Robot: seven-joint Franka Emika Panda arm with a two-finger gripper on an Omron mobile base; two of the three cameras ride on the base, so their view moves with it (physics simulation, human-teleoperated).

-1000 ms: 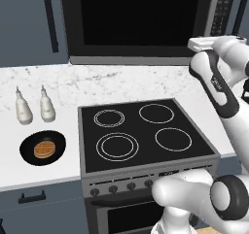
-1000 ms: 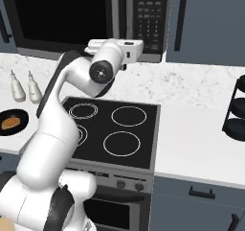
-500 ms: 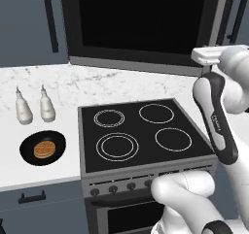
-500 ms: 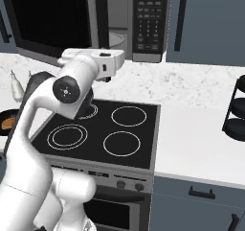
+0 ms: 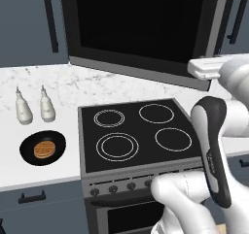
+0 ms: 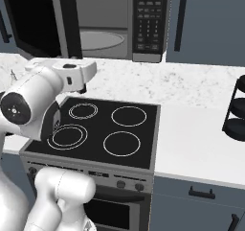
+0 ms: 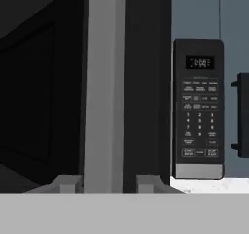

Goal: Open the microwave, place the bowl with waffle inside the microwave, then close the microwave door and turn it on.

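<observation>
The microwave door (image 5: 141, 31) stands swung open, so opening looks nearly done. The tool (image 7: 108, 182) grips the door's handle, pulling it open. The bowl with waffle (image 5: 43, 147) waits on the desk (image 5: 29, 172) at nine o'clock of the stove (image 5: 138, 133); fetching it likely comes next.

Two white bottles (image 5: 34, 106) stand beside the stove (image 5: 138, 133); a black rack (image 6: 235, 111), perhaps tiered, sits right.

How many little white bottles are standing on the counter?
2. One white bottle stands at the far left of the counter, the other white bottle right beside it, both just behind the bowl with waffle. None seem hidden.
</observation>
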